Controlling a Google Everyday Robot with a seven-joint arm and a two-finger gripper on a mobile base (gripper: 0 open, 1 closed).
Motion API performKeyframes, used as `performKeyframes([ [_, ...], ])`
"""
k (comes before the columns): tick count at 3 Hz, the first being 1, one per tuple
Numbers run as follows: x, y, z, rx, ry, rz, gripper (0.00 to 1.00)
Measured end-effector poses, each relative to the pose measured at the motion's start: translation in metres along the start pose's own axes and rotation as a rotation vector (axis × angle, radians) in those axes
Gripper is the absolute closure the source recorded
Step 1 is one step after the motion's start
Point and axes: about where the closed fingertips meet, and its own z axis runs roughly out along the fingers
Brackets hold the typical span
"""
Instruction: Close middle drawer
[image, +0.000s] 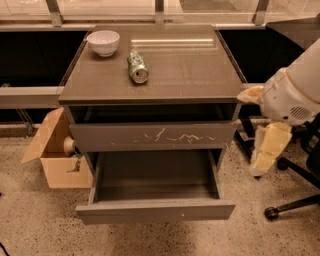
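Note:
The middle drawer (155, 211) is pulled far out of the grey-brown cabinet (155, 75). Its plain front faces me at the bottom, with a tiny white speck right of centre, and its inside is bare. Above it, the drawer front with white scratch marks (150, 136) stands slightly out. My gripper (265, 152) hangs down cream-coloured from the white arm (295, 92) at the right. It is beside the cabinet's right side, apart from the drawer and above the level of its front.
A white bowl (103, 42) and a can lying on its side (138, 67) rest on the cabinet top. An open cardboard box (55, 157) stands on the floor at the left. An office chair base with castors (295, 200) is at the right, behind the arm.

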Motion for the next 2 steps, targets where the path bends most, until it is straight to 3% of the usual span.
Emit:
performKeyframes([
  [1, 0.0014, 0.0108, 0.0437, -0.07, -0.058, 0.026, 0.0],
  [2, 0.0014, 0.0108, 0.0437, -0.07, -0.058, 0.025, 0.0],
])
